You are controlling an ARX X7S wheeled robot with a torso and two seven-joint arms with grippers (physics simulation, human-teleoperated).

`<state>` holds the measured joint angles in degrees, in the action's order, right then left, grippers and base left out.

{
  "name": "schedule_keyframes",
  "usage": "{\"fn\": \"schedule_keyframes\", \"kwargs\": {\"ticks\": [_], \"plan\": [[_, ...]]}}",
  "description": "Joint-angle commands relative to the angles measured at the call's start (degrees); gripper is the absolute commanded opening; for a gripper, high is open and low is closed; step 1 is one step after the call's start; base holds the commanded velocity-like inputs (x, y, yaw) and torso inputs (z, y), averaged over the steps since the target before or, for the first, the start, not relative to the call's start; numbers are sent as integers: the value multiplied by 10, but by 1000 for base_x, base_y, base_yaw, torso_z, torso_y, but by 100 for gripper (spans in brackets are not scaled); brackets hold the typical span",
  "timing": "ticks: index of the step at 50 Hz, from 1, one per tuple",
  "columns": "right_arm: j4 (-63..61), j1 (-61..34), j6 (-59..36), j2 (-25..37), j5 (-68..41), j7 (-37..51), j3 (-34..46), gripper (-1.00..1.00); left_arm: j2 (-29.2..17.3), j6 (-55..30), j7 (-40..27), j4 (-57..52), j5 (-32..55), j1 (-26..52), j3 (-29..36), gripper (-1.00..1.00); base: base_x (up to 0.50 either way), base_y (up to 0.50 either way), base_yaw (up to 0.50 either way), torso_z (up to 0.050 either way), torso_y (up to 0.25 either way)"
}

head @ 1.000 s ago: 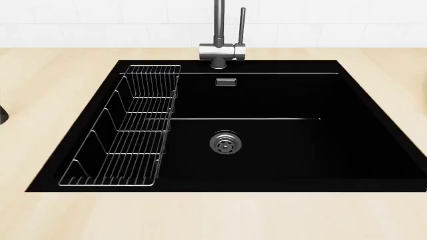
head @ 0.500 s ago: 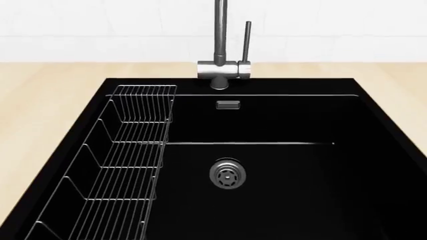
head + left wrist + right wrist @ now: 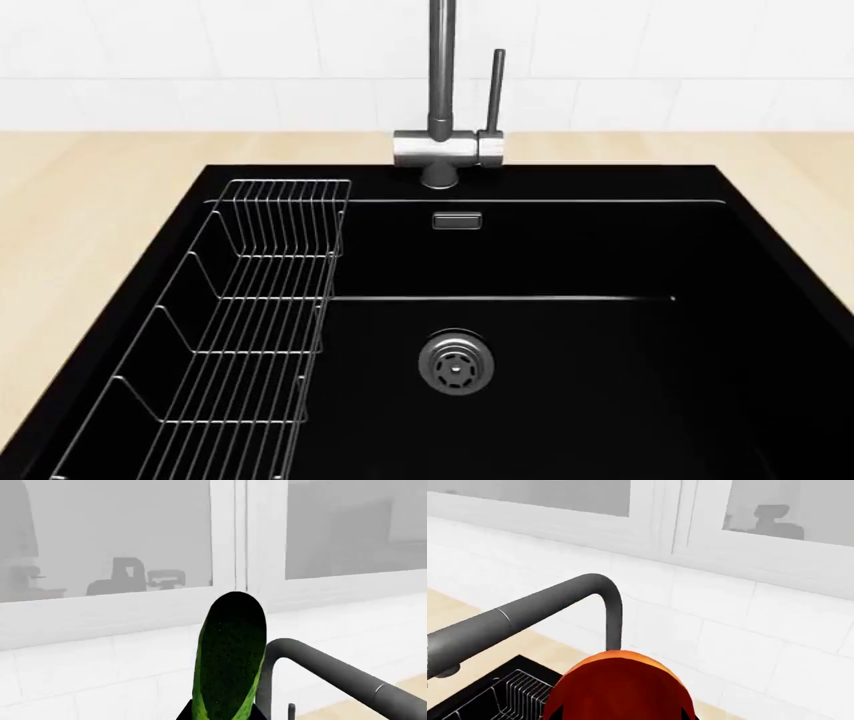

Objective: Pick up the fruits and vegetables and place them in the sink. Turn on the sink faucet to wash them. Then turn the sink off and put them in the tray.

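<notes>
**Op:** Cucumber [image 3: 229, 660] fills my left wrist camera, standing up out of the left gripper, which is closed on its lower end; only a dark corner of the jaw shows at the frame's edge. Beyond the jaws the sink faucet [image 3: 333, 672] arches past, with white tile and a window behind it.

**Spotter:** And the right side?

**Op:** The red-orange fruit [image 3: 620, 687] sits right against the right wrist lens. The jaws are mostly hidden behind it, but they are closed on it. The faucet spout crosses ahead of it, with the wire rack [image 3: 520, 692] below.

**Spotter:** Head camera?

**Op:** I see only the sink [image 3: 561, 250], its drain [image 3: 455, 363], the rack along one side and the faucet lever [image 3: 495, 90]. Neither arm is in that view. The spout's top is cut off.
</notes>
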<state>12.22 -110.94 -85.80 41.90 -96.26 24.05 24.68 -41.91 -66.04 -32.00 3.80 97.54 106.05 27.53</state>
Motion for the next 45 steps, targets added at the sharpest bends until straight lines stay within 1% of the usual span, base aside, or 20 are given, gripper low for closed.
{"fn": "schedule_keyframes", "kwargs": {"ticks": [1, 6, 9, 15, 19, 25, 29, 35, 41, 45], "plan": [[16, -51, -37, 9, 124, -158, 198, -100, 3, -165, 84, 75, -49, 101, 115, -100, 20, 0, 0, 0, 0], [-12, -84, -37, 37, 141, -237, 318, -100, 3, -224, 200, 85, -128, 166, 200, -100, 19, 0, 0, 0, 0], [-34, -97, -36, 59, 141, -267, 361, -100, -7, -232, 235, 74, -146, 186, 243, -100, 20, 0, 0, 0, 0], [-85, -104, -33, 96, 141, -308, 425, -100, -27, -229, 266, 41, -145, 200, 302, -100, 20, 0, 2, 0, 0], [-113, -102, -25, 102, 161, -344, 467, -100, -24, -219, 286, 22, -147, 195, 326, -100, 20, 0, 1, 0, 0], [-126, -80, 5, 82, 211, -397, 522, -100, 3, -193, 341, 17, -177, 199, 353, -100, 20, 0, 2, 0, 0], [-117, -55, 32, 60, 231, -411, 542, -100, 15, -183, 369, 18, -193, 210, 365, -100, 20, 0, 3, 0, 2], [-102, 0, 74, 24, 254, -417, 567, -100, 16, -180, 369, 6, -184, 202, 367, -100, 21, 0, 2, 0, 0], [-42, 63, 122, -40, 299, -433, 606, -100, 19, -174, 370, 2, -179, 196, 368, -100, 20, 0, 0, 0, 0], [-10, 94, 147, -69, 323, -446, 628, -100, 18, -172, 364, 0, -171, 189, 366, -100, 20, 0, 0, 0, 0]]}}
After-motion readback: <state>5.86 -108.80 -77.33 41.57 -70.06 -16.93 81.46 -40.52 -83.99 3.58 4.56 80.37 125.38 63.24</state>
